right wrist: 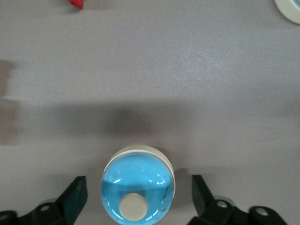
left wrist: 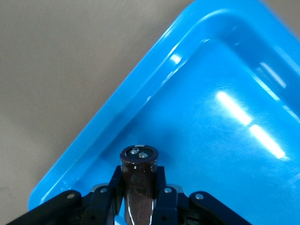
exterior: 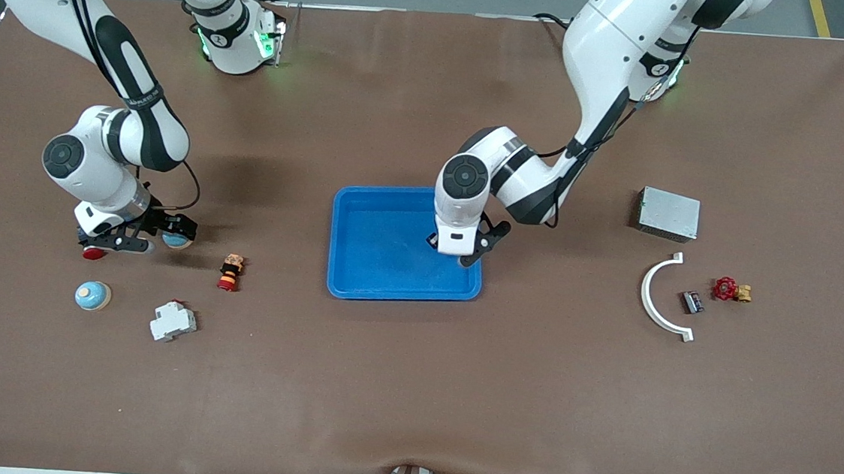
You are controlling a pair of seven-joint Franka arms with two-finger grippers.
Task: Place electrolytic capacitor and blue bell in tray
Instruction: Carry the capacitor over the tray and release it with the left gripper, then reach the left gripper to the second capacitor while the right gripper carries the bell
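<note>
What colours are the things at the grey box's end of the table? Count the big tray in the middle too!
Grey: 1, the metal box
White: 1, the curved piece
Dark: 1, the small block
Red and gold: 1, the little valve
Blue: 1, the tray
Total: 5

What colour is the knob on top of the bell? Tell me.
Cream, on the bell's glossy blue dome; clearest in the right wrist view.
</note>
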